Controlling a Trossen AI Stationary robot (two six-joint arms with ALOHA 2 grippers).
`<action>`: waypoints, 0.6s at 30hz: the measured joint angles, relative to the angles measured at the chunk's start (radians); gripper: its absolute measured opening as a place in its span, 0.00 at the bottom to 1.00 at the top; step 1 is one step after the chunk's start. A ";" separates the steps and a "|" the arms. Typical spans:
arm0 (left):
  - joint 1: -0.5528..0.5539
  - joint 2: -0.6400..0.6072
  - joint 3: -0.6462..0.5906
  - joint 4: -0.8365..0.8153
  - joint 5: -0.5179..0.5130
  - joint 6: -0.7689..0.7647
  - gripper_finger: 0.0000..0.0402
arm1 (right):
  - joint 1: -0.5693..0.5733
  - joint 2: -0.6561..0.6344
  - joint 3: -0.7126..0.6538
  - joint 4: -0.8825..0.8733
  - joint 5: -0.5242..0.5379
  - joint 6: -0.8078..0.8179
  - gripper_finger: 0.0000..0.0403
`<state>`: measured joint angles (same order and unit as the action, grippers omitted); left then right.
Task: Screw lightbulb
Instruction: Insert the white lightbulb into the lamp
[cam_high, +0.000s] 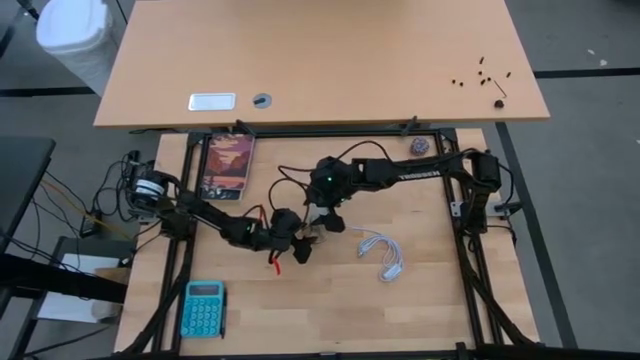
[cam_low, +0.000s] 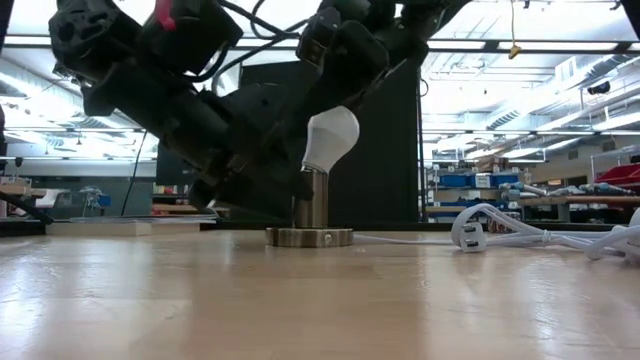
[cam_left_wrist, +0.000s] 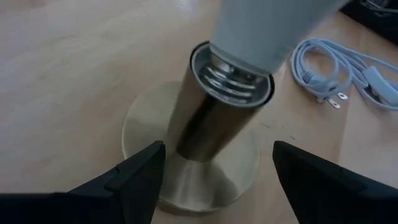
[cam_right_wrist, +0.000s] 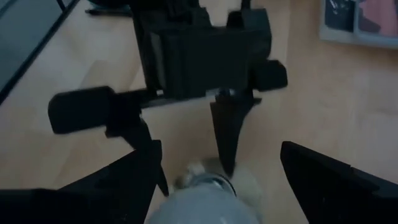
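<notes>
The wooden table (cam_high: 420, 290) carries both arms meeting near its centre. The left gripper (cam_left_wrist: 214, 165) reaches in from nine o'clock, its two fingers spread wide on either side of the brass socket (cam_left_wrist: 211, 130) without touching it. The right gripper (cam_right_wrist: 214, 180) comes down from about one o'clock over the same spot, fingers wide apart around the lightbulb (cam_low: 330, 138), apparently not clamped on it. The lightbulb sits with its screw base in the top of the socket, tilted slightly toward the right in the low view. A coiled white cable (cam_high: 380, 250) lies at about three o'clock from the socket, and a teal calculator (cam_high: 203, 308) rests near seven o'clock
</notes>
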<state>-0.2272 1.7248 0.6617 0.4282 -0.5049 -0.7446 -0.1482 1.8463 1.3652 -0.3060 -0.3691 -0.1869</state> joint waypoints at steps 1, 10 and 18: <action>0.005 0.000 0.000 0.000 0.000 0.008 0.75 | -0.005 0.000 0.006 -0.028 0.000 -0.010 0.84; 0.011 0.000 0.000 0.001 0.001 0.006 0.75 | -0.044 0.000 -0.007 -0.184 -0.026 -0.074 0.85; 0.012 0.000 0.000 0.000 0.025 -0.008 0.75 | -0.077 -0.002 -0.102 -0.148 -0.027 -0.099 0.80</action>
<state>-0.2155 1.7248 0.6613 0.4278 -0.4803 -0.7525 -0.2253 1.8443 1.2632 -0.4536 -0.3961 -0.2861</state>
